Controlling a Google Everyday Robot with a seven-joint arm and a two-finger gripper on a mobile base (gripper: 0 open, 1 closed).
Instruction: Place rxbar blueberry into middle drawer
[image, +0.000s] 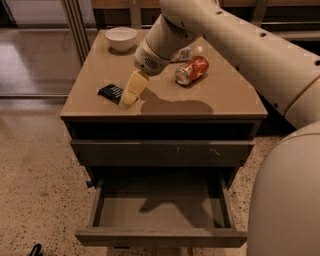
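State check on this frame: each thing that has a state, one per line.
rxbar blueberry: flat on the cabinet top, not lifted.
middle drawer: pulled open, bar not inside.
gripper: low, right beside the bar.
can: tipped on its side.
bowl: upright.
scratched drawer: shut.

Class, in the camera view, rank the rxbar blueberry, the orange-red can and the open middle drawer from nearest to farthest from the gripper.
The gripper is over the tabletop's front left.
1. rxbar blueberry, just left of it.
2. orange-red can, to the right.
3. open middle drawer, below.
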